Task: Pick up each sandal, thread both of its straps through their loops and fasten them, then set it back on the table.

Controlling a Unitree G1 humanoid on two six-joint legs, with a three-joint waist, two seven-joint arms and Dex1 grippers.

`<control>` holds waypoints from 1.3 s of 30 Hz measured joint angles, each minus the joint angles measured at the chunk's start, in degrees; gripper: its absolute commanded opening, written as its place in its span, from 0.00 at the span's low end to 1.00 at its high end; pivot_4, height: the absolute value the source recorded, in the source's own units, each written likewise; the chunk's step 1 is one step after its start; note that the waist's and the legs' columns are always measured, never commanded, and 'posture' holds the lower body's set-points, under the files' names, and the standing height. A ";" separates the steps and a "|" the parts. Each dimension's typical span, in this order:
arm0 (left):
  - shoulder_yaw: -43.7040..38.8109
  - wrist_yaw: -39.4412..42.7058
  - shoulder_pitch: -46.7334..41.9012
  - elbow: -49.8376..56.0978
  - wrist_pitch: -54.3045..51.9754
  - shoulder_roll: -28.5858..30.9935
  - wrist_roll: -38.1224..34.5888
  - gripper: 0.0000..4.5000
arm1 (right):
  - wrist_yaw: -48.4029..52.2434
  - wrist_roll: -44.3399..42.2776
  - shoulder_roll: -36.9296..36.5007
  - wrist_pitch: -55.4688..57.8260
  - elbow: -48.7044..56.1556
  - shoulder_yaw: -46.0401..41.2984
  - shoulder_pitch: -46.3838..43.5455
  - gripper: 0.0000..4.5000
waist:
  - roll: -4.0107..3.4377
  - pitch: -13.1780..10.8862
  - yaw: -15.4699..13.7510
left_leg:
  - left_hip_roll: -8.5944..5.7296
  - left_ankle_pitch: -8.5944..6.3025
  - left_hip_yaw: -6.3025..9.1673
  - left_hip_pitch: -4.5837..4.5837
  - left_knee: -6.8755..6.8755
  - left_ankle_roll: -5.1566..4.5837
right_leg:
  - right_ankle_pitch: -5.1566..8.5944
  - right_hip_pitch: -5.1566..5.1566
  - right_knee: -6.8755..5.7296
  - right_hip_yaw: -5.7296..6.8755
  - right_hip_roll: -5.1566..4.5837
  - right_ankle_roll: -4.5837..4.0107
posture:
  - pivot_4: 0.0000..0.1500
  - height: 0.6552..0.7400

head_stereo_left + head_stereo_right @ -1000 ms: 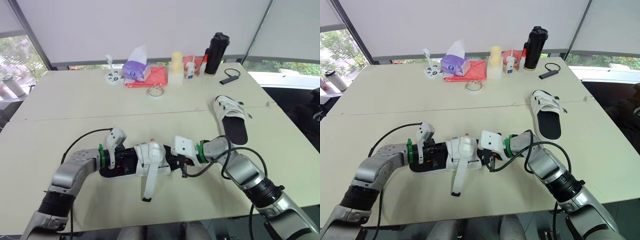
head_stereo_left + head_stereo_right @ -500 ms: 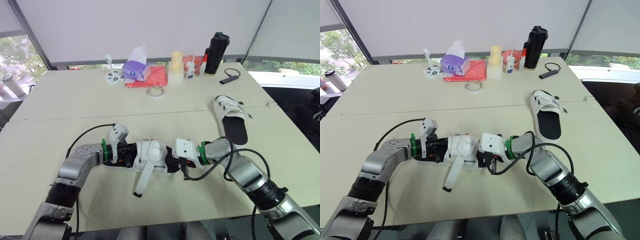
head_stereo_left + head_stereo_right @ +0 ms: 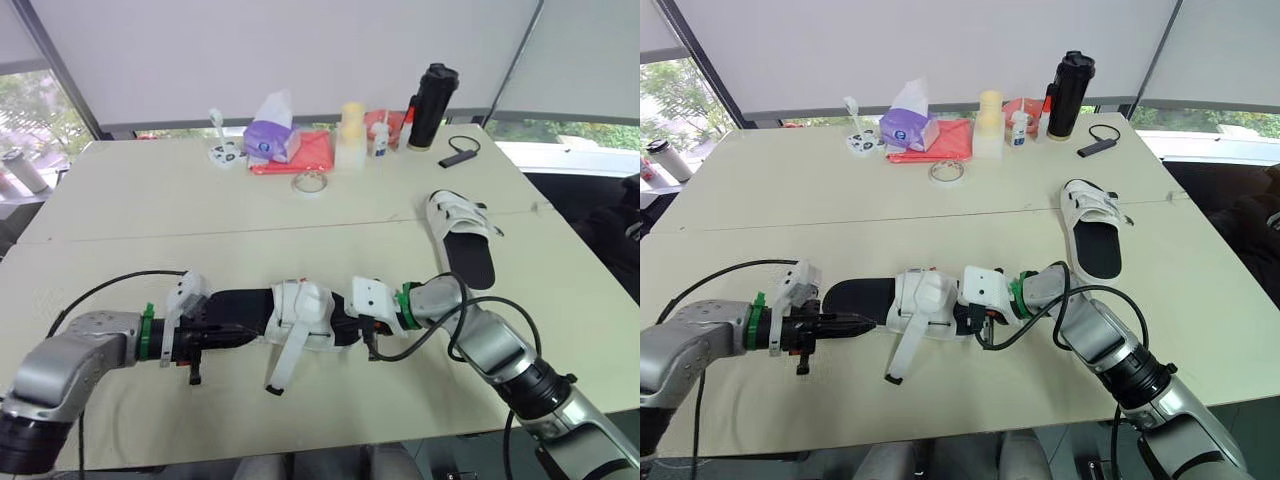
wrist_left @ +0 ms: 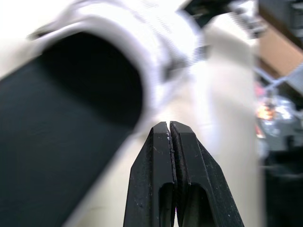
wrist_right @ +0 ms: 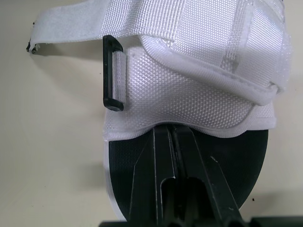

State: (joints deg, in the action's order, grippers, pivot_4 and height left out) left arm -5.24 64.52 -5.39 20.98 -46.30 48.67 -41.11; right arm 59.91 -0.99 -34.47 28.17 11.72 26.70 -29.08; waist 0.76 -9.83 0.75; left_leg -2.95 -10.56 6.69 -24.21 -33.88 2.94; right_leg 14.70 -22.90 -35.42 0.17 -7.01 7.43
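From my station I see the near sandal (image 3: 290, 315) just below the middle of the frame, lying crosswise on the table (image 3: 150, 210), with its black footbed running left and its white upper toward the right. I cannot tell whether the sole rests fully on the surface. One white strap (image 3: 285, 360) hangs loose from the upper and trails down toward the bottom edge of the frame. My left arm comes in from the lower left corner with the forearm nearly level and low over the table, the wrist aimed to the right at the sandal's heel end. The left claw (image 4: 169, 125) has its two black fingers pressed flat together with nothing between them, and the tips are just beside the near edge of the black footbed. My right arm rises from the lower right corner, bends at the elbow and reaches left to the sandal's other end. The right claw (image 5: 173, 128) is pinched narrow on the sandal, where the rim of the white upper meets the footbed, near a black strap loop (image 5: 112, 73). The second sandal (image 3: 460, 232) lies well apart at centre right, straps uppermost. A black bottle (image 3: 430, 95) stands at the far edge, top centre right.
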 measured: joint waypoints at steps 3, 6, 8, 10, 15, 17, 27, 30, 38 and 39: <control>0.64 -0.32 1.71 3.10 -1.01 -0.18 -1.36 0.01 | 0.09 0.00 0.12 -0.47 -0.48 0.03 -0.23 0.00 | -0.01 0.00 0.02 | -0.02 0.06 -0.03 -0.01 0.00 -0.09 | -0.01 0.12 -0.02 -0.02 -0.01 -0.01 | 1.00 1.00; 2.81 -1.06 2.52 3.81 -0.92 -0.82 -1.25 0.01 | 0.16 0.01 0.17 -0.66 -0.74 0.02 -0.33 0.00 | 0.00 0.00 0.00 | -0.02 0.06 -0.06 -0.01 0.00 -0.09 | -0.01 0.12 -0.01 -0.01 0.00 -0.02 | 1.00 1.00; 3.88 -1.41 2.41 3.83 -0.53 -0.92 -0.71 0.01 | 0.16 0.03 0.21 -0.71 -0.79 0.04 -0.35 0.00 | -0.01 0.00 0.01 | -0.02 0.03 -0.06 -0.01 0.00 -0.04 | -0.01 0.08 -0.01 -0.01 0.01 -0.02 | 1.00 1.00; 4.09 -2.34 2.30 3.79 0.04 -1.13 -0.13 0.01 | 0.16 0.03 0.21 -0.78 -0.79 0.05 -0.34 0.00 | 0.00 0.00 0.00 | -0.02 0.02 -0.06 -0.02 0.00 -0.04 | -0.01 0.08 -0.01 -0.01 0.01 -0.02 | 1.00 1.00; 4.09 -2.33 2.23 3.43 -0.36 -0.59 -0.42 0.19 | 0.16 0.03 0.21 -0.90 -0.76 0.07 -0.33 0.00 | -0.01 0.00 0.01 | -0.02 0.04 -0.06 -0.06 0.00 -0.06 | -0.01 -0.02 -0.01 -0.01 0.01 -0.02 | 1.00 1.00; 4.06 -2.22 2.23 3.29 -0.95 0.02 -0.71 0.40 | 0.16 0.04 0.20 -0.90 -0.77 0.06 -0.33 0.00 | -0.01 0.00 0.01 | -0.02 0.04 -0.06 -0.06 0.00 -0.06 | -0.01 -0.13 -0.01 -0.01 0.01 -0.02 | 1.00 1.00; 5.87 -2.59 1.61 1.37 -0.75 -0.99 -0.11 0.62 | 0.14 0.08 0.19 -0.90 -0.77 0.02 -0.34 0.00 | 0.00 0.01 -0.03 | -0.02 0.05 -0.07 -0.09 0.00 -0.07 | -0.02 -0.17 -0.01 -0.01 0.01 -0.03 | 1.00 1.00; 8.31 -2.70 0.84 0.66 -0.30 -1.96 1.33 0.62 | 0.13 0.09 0.19 -0.94 -0.75 0.06 -0.33 0.00 | 0.00 0.01 -0.03 | -0.04 0.05 -0.07 -0.11 0.00 -0.08 | -0.02 -0.17 -0.01 -0.01 0.01 -0.04 | 1.00 1.00; 13.60 -4.26 -4.67 -5.65 0.36 -9.13 4.40 0.62 | 0.06 0.14 0.16 -0.89 -0.62 0.09 -0.36 0.00 | 0.01 0.02 -0.10 | -0.11 0.09 -0.06 -0.12 -0.01 -0.14 | -0.03 0.04 -0.03 0.00 0.04 -0.02 | 1.00 1.00; 13.75 -4.45 -4.77 -5.93 0.23 -9.59 4.38 0.62 | 0.05 0.14 0.15 -0.87 -0.58 0.07 -0.31 0.00 | 0.01 0.02 -0.09 | -0.11 0.09 -0.06 -0.12 -0.01 -0.14 | -0.03 0.04 -0.03 0.00 0.04 -0.02 | 1.00 1.00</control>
State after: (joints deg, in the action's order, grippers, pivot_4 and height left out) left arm 8.50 60.08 -10.15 15.05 -46.07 39.08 -36.73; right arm 59.96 -0.85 -34.32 27.31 11.14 26.77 -29.40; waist 0.76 -9.81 0.66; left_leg -3.06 -10.48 6.63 -24.33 -33.89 2.80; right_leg 14.67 -22.86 -35.45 0.18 -6.97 7.41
